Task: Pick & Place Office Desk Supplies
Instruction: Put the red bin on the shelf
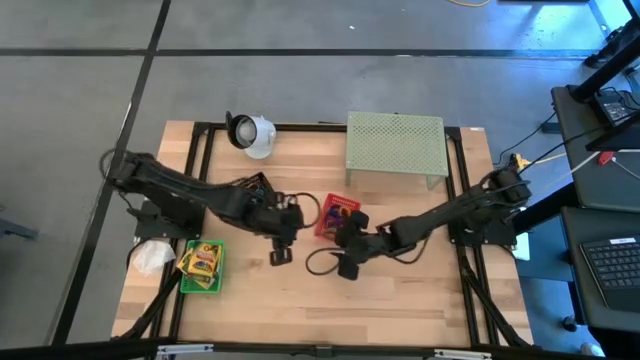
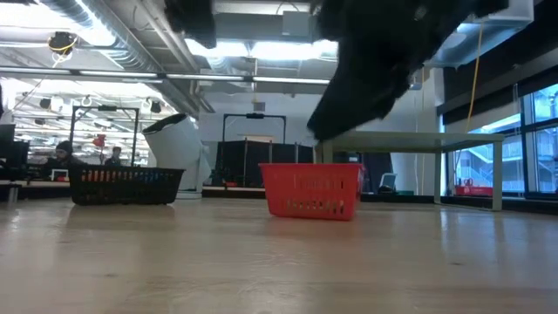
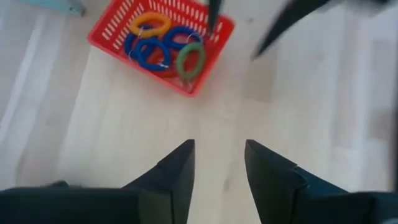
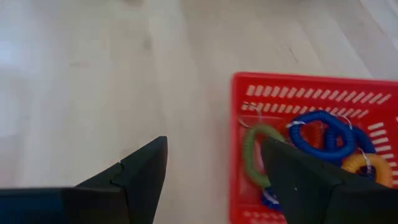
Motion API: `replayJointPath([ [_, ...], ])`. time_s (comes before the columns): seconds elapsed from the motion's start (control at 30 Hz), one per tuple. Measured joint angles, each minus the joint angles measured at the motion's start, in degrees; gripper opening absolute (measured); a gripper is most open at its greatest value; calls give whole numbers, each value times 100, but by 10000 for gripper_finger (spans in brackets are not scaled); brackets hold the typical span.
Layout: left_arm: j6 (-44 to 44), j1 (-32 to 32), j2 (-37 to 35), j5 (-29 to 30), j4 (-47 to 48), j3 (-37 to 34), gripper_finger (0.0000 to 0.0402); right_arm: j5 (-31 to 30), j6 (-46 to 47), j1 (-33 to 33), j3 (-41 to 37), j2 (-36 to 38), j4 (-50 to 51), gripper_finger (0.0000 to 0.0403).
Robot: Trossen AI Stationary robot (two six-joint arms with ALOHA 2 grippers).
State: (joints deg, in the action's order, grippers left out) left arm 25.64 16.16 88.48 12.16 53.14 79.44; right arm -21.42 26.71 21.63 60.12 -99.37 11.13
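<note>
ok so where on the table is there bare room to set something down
The near strip of table in front of both hands is bare wood. So is the stretch between the white cup and the green mesh stand. The middle is crowded: left hand, right hand, and the red basket between them. The green basket fills the left edge.

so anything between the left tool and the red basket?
Nothing visible. In the left wrist view, bare wood lies between the left tool and the red basket holding coloured coil loops.
</note>
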Motion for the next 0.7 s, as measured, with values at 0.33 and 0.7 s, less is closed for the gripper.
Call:
replayJointPath([
  [0.33, 793, 663, -1057, 159, 61, -4, 124, 144, -37, -316, 0, -432, 4, 259],
  [0.7, 1064, 1162, -1381, 184, 65, -4, 120, 633, -17, -529, 0, -657, 45, 164],
])
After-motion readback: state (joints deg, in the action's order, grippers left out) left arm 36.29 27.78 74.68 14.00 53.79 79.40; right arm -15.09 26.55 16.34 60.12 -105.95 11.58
